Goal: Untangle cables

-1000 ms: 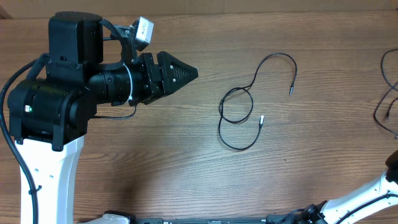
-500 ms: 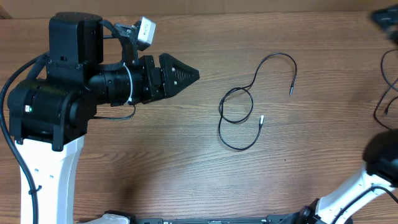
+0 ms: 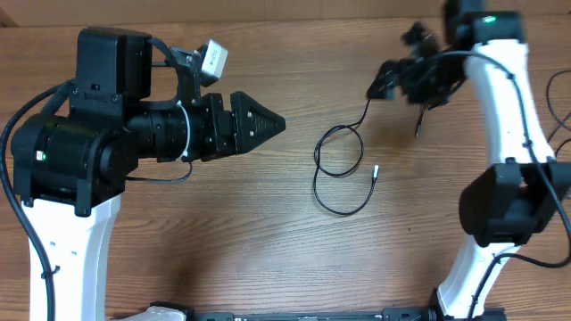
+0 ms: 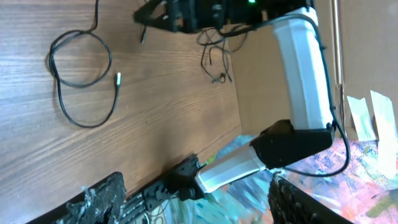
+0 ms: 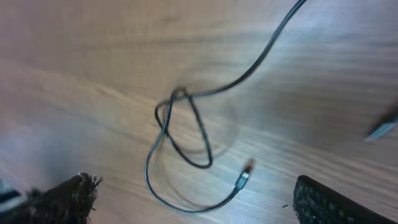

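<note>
Currently the right gripper (image 5: 196, 202) hangs over the looped cable (image 5: 180, 134) with its jaws spread wide and nothing between them. Its fingertips (image 5: 65, 199) are black and look rough, almost frayed at the edge. It is blurred in the overhead view, so I can't tell whether it touches the cord there.

The looped cable is a very thin, glossy black cord lying flat on the table (image 3: 223, 232). It crosses itself once into a small oval loop. A wider open curve runs below that and ends in a small silvery plug (image 5: 241, 180). The other run climbs up and to the right, passing under the right gripper.

The right arm (image 3: 513, 98) is a smooth white shell with black joints, arched in from the near edge.

The left gripper (image 3: 275, 119) is well apart from the cord and aimed at it. From above it is a black wedge tapering to a point. The left wrist view shows its fingers (image 4: 102, 199) spread and holding nothing.

More tangled cables (image 4: 214, 59), also thin and black, sit at the far right of the table, apart from the loop.

The table is matte brown wood grain.
</note>
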`<state>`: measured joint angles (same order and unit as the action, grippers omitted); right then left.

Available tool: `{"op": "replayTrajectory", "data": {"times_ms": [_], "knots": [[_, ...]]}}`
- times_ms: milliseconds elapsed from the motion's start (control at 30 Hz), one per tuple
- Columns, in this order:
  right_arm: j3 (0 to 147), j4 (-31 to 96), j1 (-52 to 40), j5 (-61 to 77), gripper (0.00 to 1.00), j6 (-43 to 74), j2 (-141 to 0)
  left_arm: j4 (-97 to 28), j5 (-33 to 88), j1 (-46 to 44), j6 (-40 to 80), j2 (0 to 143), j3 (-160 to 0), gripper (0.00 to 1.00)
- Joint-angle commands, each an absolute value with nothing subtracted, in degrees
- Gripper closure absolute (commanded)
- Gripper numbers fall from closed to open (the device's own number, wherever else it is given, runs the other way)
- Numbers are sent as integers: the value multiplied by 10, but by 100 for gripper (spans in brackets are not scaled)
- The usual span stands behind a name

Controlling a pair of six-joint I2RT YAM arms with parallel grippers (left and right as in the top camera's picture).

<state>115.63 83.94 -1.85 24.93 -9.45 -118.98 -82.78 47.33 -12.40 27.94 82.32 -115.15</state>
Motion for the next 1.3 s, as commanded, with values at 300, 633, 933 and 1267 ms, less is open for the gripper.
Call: {"op": "replayTrajectory", "data": {"times_ms": [300,633,933,1267], "knots": [[930,729,-42,232,3,-164,-1169,-837,496,-124,257,823,-1163,25],[811,567,-66,308,96,-103,-1169,-836,496,-124,257,823,-1163,25],[854,547,-71,426,96,-63,-1167,-836,496,-124,257,823,-1163,25],[1132,743,-71,403,96,-123,-1128,-836,496,-124,256,823,-1163,24]]}}
